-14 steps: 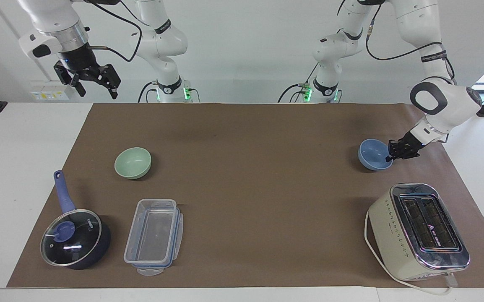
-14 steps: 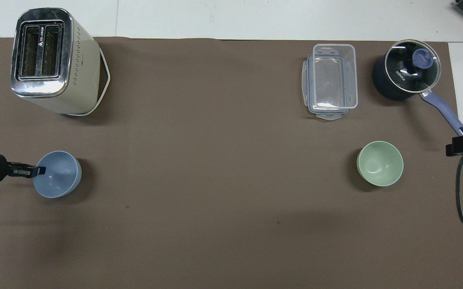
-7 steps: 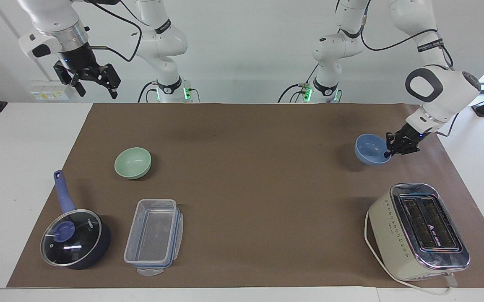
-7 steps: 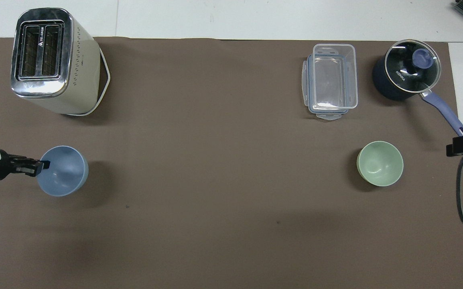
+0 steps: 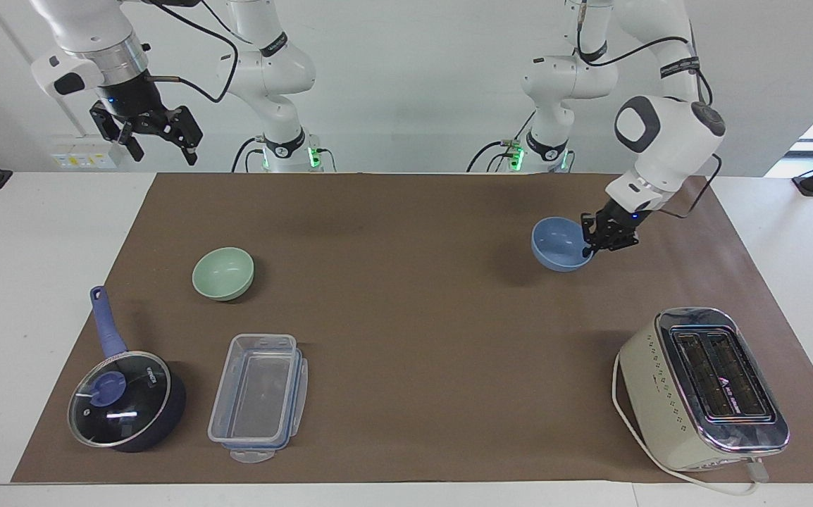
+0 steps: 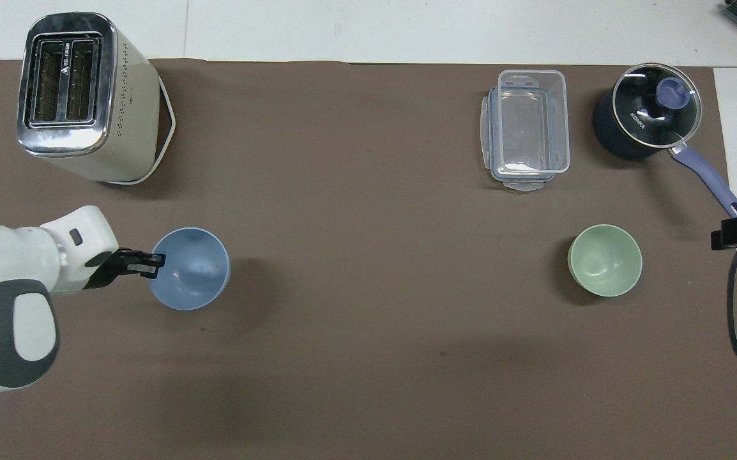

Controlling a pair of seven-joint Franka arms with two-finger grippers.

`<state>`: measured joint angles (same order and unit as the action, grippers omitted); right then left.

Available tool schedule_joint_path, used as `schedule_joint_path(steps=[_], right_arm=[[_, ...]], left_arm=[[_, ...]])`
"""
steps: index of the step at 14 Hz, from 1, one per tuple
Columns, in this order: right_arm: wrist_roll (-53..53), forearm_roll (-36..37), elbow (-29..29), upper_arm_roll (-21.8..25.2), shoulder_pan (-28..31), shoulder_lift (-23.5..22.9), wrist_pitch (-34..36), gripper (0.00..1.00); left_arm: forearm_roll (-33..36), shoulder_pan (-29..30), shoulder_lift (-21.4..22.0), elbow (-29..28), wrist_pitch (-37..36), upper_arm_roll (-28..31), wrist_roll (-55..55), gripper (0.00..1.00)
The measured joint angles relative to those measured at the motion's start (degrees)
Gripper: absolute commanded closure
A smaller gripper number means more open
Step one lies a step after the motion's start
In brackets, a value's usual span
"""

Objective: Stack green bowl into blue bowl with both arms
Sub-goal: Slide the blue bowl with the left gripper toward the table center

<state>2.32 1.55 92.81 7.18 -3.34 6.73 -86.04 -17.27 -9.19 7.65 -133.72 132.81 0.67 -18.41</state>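
Since the earlier frames the left end effector [image 5: 587,248] has carried the blue bowl [image 5: 559,244] away from the left arm's end of the tabletop [image 5: 40,232] toward the middle, lifted clear of the brown mat [image 5: 413,317], its shadow showing beneath it. Its fingers are pinched tight on the bowl's rim, and the bowl hangs mouth up, slightly tilted; being round, it has no long axis.

The right end effector [image 5: 160,137] waits high above the right arm's end of the tabletop, jaws spread wide and holding nothing.

There are two bowls. The one green bowl [image 5: 223,273] sits upright on the mat, mouth up, toward the right arm's end. Farther from the robots than it are one lidded saucepan [image 5: 127,400] and one clear plastic container [image 5: 258,396]. One toaster [image 5: 706,387] stands toward the left arm's end.
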Motion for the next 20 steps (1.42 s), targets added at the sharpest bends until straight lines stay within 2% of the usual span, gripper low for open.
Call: schedule_joint_path(steps=[4, 10, 13, 19, 20], right_arm=[[0.0, 0.0, 0.03, 0.01, 0.03, 0.02, 0.0, 0.0], [0.0, 0.0, 0.05, 0.02, 0.04, 0.05, 0.0, 0.0], [-0.01, 0.0, 0.06, 0.02, 0.04, 0.05, 0.0, 0.0], [-0.01, 0.0, 0.06, 0.05, 0.05, 0.05, 0.0, 0.0], [-0.01, 0.0, 0.06, 0.06, 0.06, 0.05, 0.0, 0.0]], left_arm=[[4.78, -11.59, -2.41, -0.28, 6.56, -0.27, 17.65, 1.0], [4.89, -22.51, -9.4, 1.6, 13.14, -0.26, 29.53, 1.0], [4.91, -25.97, -12.59, 4.11, 13.95, -0.26, 32.21, 1.0], [4.92, -27.94, -14.45, 4.67, 15.25, -0.17, 32.56, 1.0], [4.92, -27.98, -14.79, 4.66, 15.44, -0.17, 32.56, 0.96]])
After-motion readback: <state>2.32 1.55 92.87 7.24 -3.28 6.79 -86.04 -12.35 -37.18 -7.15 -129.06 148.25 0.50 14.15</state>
